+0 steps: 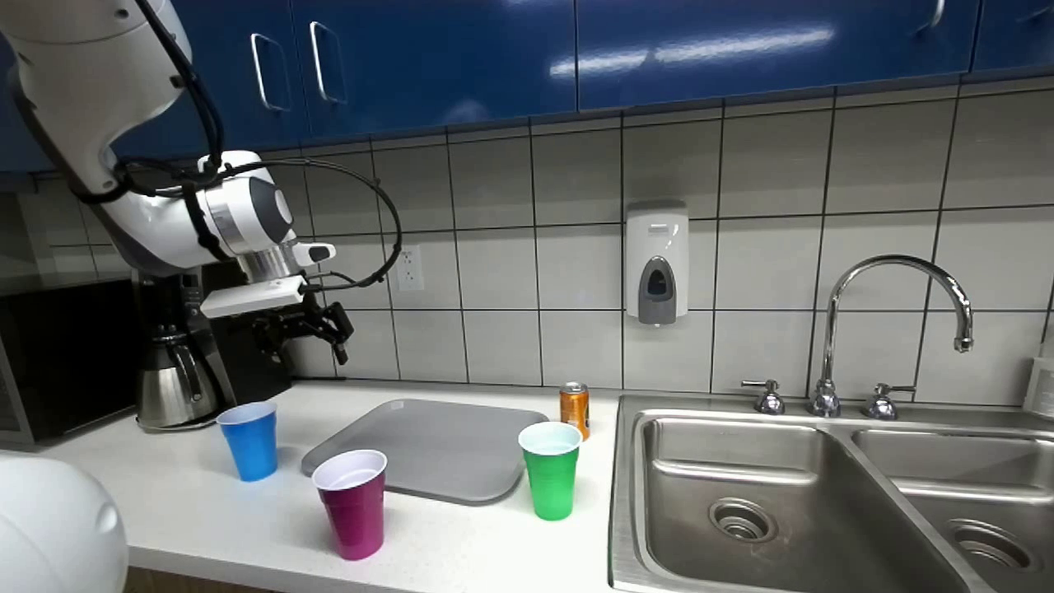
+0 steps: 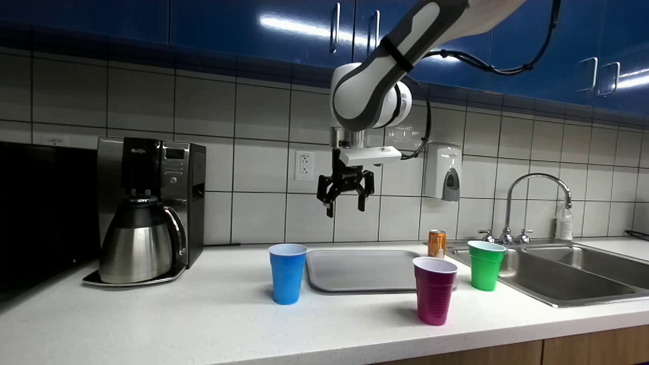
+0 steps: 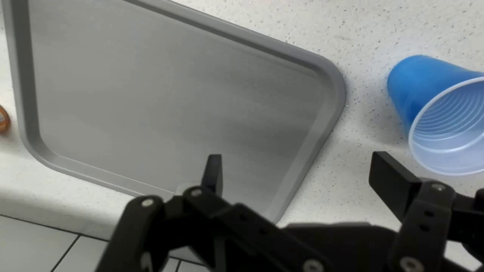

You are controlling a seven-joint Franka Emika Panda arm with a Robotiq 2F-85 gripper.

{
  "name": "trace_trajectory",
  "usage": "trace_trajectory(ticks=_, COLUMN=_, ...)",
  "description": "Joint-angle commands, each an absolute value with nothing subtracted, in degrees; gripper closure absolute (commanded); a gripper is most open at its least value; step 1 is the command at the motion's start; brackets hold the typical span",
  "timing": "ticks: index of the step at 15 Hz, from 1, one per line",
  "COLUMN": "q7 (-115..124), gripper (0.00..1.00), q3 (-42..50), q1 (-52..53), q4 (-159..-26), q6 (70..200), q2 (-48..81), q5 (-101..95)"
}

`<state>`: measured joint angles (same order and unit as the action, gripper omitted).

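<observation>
Wrist view, black claw (image 3: 297, 166) with fingers apart above gray tray (image 3: 170, 94), blue cup (image 3: 419, 87) upright beside the tray, orange can (image 3: 3, 120) near its opposite end, purple cup (image 1: 356, 512) and green cup (image 1: 552, 484) standing nearby in both exterior views

In an exterior view, the white-and-grey arm (image 2: 366, 90) slants down from the upper right to a bent wrist (image 2: 348, 137), below which the claw (image 2: 346, 207) hangs in midair, pointing downward. Its two black fingers (image 3: 393, 185) (both in sight in the wrist view) stand wide apart.
</observation>
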<state>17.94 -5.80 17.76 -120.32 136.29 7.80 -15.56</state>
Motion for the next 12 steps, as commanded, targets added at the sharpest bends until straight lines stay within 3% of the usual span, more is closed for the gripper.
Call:
trace_trajectory(ticks=1, q7=20.75, gripper=0.0, q3=-6.43, q1=15.53, q4=-125.98, q6=137.65, q2=2.01, q5=-16.91)
trace_trajectory(ticks=12, q7=19.7, gripper=0.0, q3=-7.5, q1=11.98, q4=-128.95, q6=136.69, q2=-1.9, q5=-15.34)
